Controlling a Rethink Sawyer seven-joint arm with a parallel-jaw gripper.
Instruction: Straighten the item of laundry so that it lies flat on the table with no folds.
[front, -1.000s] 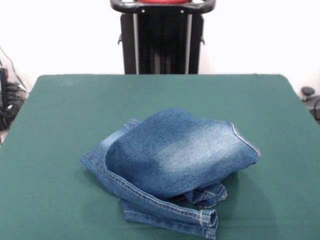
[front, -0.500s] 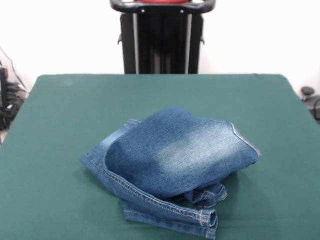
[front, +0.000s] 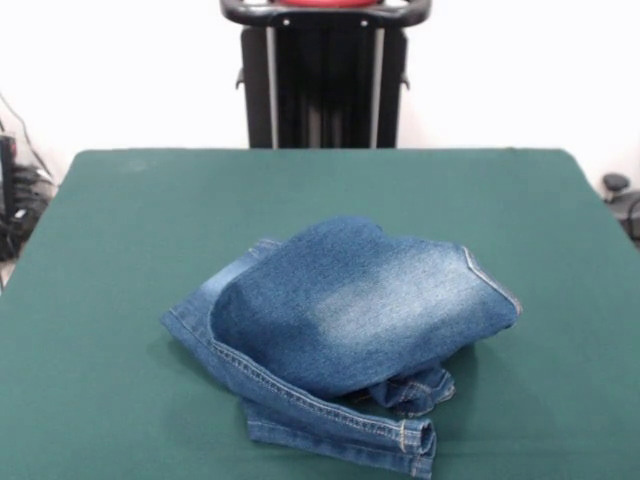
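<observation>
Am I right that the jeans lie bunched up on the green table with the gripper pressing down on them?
Not quite. The jeans do lie bunched and folded on the green table, but no gripper touches them: the front view shows none at all.

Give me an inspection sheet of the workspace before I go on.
Surface: table, dark green top, bare around the garment.
Job's things: jeans folded over on themselves in a heap near the front edge, not flat; a hemmed leg end pokes out below.
Clutter: nothing seen.
Grippers: not in view.
Cables: dark cables off the table's left side.
Surroundings: black pedestal behind the table; white wall; small dark object at right edge.
</observation>
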